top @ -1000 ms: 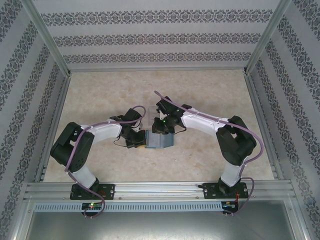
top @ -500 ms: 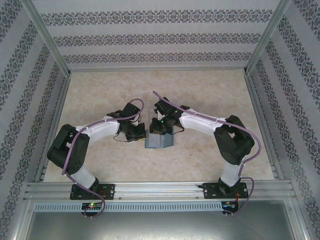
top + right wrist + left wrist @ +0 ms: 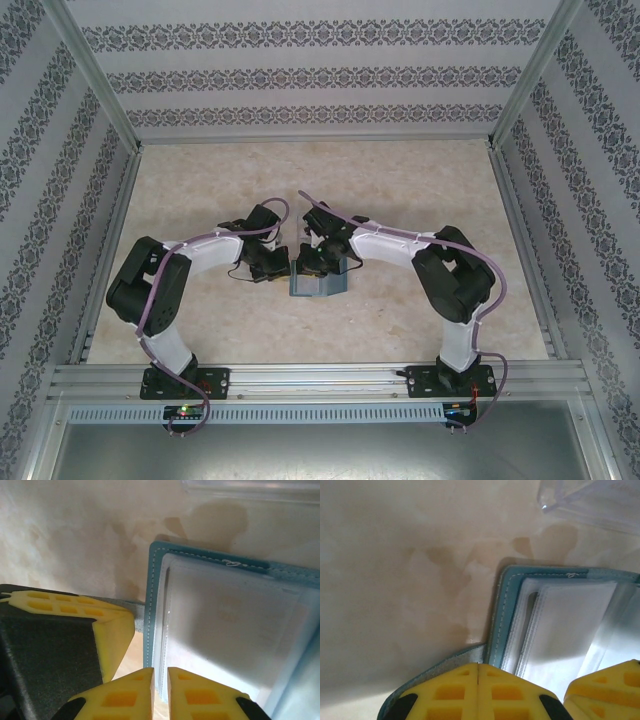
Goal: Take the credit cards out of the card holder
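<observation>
The teal card holder [image 3: 326,285] lies open on the table between both grippers, its clear pockets facing up. Pale faces of the credit cards [image 3: 225,625] show dimly through the pockets. My left gripper [image 3: 478,666] is shut, its tips down on the grey-lined cover flap [image 3: 445,667] at the card holder's [image 3: 502,610] left edge. In the right wrist view my right gripper [image 3: 161,672] stands a thin slit apart, with the edge of the clear pocket leaves [image 3: 162,630] running into the slit. Whether a card is pinched there I cannot tell.
A clear plastic tray [image 3: 600,505] sits just beyond the card holder, also at the top of the right wrist view [image 3: 250,487]. The left gripper's finger [image 3: 110,630] is close beside the right gripper. Patterned walls and metal rails [image 3: 300,375] enclose the table.
The right gripper has come down and left onto the card holder's left edge, and its jaws have narrowed a little. The left gripper shifted slightly away from me and stayed shut.
</observation>
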